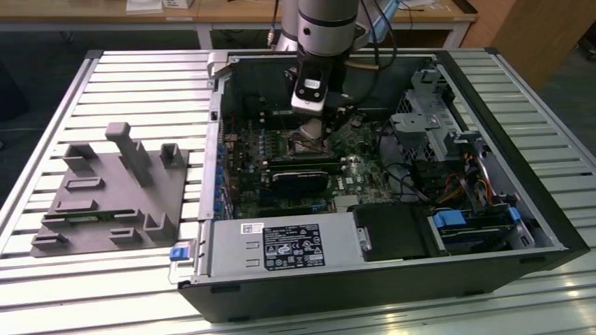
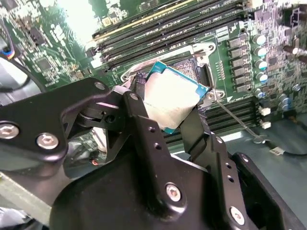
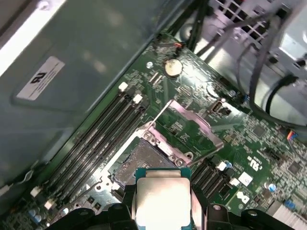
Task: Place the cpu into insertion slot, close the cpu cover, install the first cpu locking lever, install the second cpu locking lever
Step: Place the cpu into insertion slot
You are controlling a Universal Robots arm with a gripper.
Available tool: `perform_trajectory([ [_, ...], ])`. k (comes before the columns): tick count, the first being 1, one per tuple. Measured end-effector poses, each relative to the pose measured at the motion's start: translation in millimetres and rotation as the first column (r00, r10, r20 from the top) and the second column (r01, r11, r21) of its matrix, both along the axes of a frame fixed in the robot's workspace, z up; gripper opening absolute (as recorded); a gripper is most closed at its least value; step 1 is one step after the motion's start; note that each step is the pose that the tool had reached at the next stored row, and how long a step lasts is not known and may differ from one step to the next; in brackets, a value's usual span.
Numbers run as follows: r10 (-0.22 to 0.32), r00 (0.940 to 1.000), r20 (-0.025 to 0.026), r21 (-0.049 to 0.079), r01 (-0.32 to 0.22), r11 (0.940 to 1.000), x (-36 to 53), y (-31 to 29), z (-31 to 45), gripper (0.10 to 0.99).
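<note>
Computer case (image 1: pixel 373 293) open: insertion slot (image 3: pixel 138 163) uncovered, cpu (image 2: pixel 172 98) just above it.
The fingers (image 2: pixel 148 134) pinch the cpu by opposite edges; it probably needs levelling and its corners matched to the slot, then setting down without pressing.

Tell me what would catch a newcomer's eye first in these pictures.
The gripper holds the cpu between its fingers, tilted over the open insertion slot on the green board. In the exterior view, an opened computer case lies on a slatted metal table, with a grey fixture beside it on the exterior view's left.
</note>
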State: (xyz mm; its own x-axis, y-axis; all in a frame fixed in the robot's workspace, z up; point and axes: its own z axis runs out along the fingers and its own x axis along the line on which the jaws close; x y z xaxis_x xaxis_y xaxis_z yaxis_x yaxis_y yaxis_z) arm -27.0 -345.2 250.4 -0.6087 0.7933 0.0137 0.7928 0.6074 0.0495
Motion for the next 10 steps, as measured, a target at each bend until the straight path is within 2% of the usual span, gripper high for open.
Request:
perform_trajectory([
  [5, -0.079, 0.9969, 0.0006, -0.003, 0.079, 0.9969, 0.0, 0.0, -0.4, 0.537],
  [10, -0.153, 0.9883, 0.001, -0.005, 0.153, 0.9882, 0.0, 0.0, -0.7, 0.537],
])
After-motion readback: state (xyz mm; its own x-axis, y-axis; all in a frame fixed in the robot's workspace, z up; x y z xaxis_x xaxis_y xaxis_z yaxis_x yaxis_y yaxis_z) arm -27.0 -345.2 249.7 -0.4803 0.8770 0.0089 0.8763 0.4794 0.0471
